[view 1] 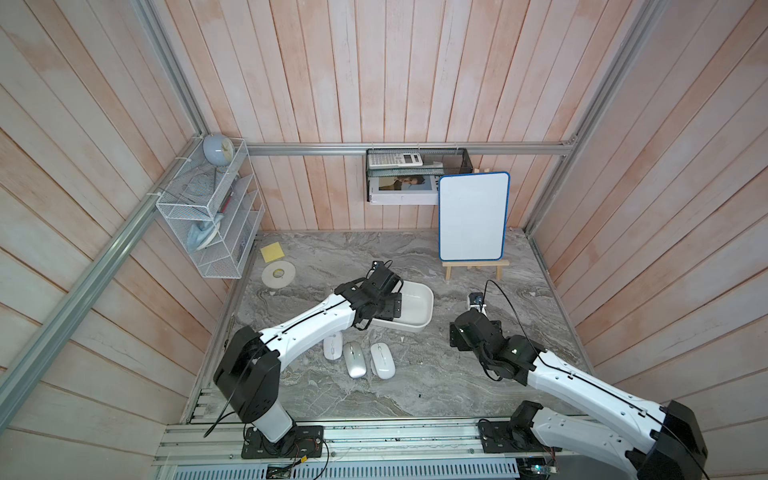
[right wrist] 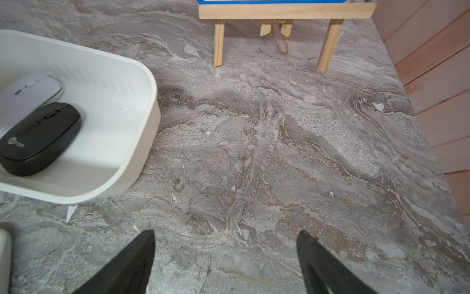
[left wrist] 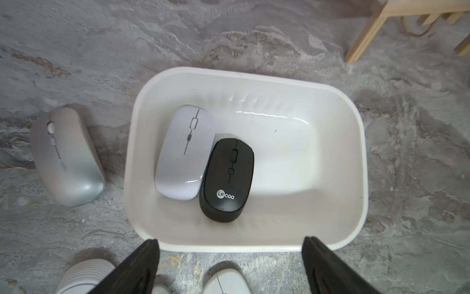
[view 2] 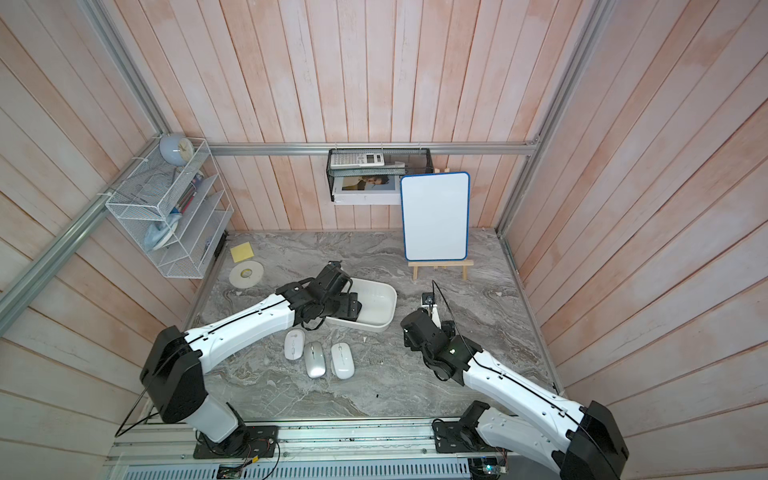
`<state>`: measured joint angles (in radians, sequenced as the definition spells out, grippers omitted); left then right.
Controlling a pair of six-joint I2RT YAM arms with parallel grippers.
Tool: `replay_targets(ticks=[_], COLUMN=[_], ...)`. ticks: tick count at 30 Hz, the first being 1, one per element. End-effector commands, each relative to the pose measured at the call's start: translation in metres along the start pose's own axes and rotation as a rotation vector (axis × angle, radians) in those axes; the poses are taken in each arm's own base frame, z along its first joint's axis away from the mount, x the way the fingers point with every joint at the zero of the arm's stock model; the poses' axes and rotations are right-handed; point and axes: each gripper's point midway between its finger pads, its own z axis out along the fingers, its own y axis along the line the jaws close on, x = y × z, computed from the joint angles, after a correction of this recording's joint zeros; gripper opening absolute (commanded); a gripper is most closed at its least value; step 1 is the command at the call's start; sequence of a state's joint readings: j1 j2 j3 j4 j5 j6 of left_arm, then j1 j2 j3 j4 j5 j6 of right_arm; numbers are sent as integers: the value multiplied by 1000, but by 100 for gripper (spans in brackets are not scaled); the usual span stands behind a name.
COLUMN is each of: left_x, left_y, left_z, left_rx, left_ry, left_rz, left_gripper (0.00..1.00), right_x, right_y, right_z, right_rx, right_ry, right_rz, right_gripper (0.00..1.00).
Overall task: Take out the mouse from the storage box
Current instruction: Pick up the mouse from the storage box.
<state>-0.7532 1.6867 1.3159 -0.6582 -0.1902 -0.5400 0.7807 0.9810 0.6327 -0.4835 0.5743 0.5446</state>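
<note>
Your left pincer (left wrist: 230,240), spread and empty like your right pincer (right wrist: 225,232), hangs over the shallow white plastic storage box (left wrist: 338,178) where a glossy white mouse (left wrist: 184,152) and a matte black mouse (left wrist: 227,180) touch, while four pale mice (view 1: 354,359) lie outside, so two seem left.

walls (view 1: 415,83): pale pinkish wood planks | rails (view 1: 311,148): aluminium, along corners | tabletop (view 1: 415,386): grey marble pattern | wire rack (view 1: 185,199): white, left wall | mesh tray (view 1: 461,163): black, back wall | whiteboard (view 1: 473,216): on wooden easel (view 1: 473,264)
</note>
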Motion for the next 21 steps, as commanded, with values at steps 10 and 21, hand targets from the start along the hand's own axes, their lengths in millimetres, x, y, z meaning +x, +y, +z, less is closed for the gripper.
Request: replay_targets(ticks=[10,21], left_x=[14,29], left_y=[-11,-6], left_z=[49,86], left_rx=[-82,-149], left_ry=[221,312], left_rz=[72,88], left_gripper=[85,86], right_x=[8,8], right_y=[-3,-2], right_z=[17,15], right_rx=[-61,-74], right_ry=[-6,-16], right_rz=[45,50], right_gripper=[91,91])
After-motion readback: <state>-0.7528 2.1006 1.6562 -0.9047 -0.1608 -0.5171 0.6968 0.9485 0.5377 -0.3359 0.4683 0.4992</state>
